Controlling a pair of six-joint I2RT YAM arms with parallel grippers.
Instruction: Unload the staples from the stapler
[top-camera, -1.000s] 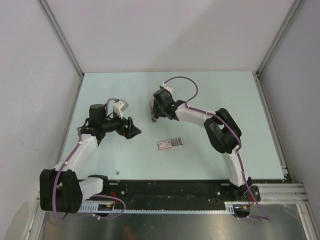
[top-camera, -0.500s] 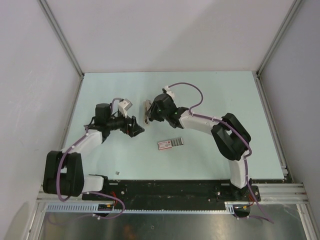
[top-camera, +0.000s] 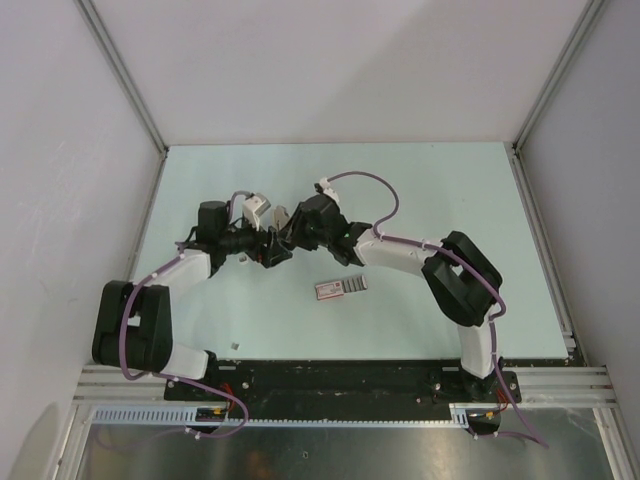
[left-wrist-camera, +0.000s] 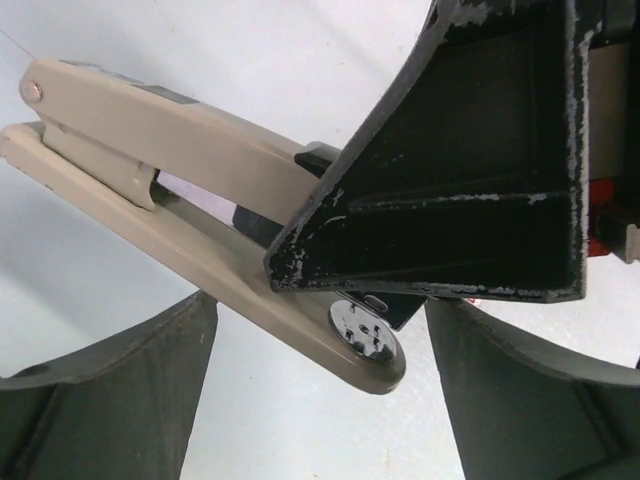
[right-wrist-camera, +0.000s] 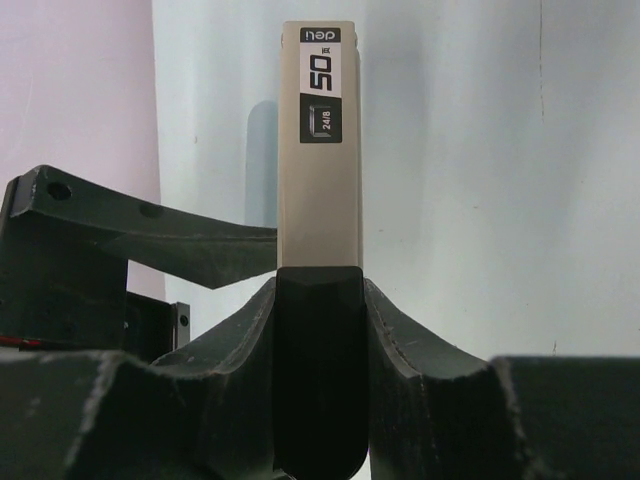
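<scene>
My right gripper (right-wrist-camera: 318, 340) is shut on the black front end of the stapler (right-wrist-camera: 318, 180) and holds it above the table, its pale beige top pointing away. In the top view the stapler (top-camera: 281, 218) sits between the two wrists at the table's middle left. My left gripper (left-wrist-camera: 320, 400) is open, its fingers (left-wrist-camera: 110, 390) standing wide on either side of the stapler's front end (left-wrist-camera: 362, 335) without touching it. The right gripper's dark finger (left-wrist-camera: 450, 200) crosses above that end. The staples are hidden.
A flat red-and-white labelled box (top-camera: 341, 288) lies on the pale green table (top-camera: 420, 190) just in front of the grippers. A tiny grey bit (top-camera: 236, 346) rests near the front edge, left of centre. Grey walls enclose the table on three sides.
The right gripper has carried the stapler leftward, and the left gripper has moved right to meet it. The stapler's front end now lies between the left fingers.
</scene>
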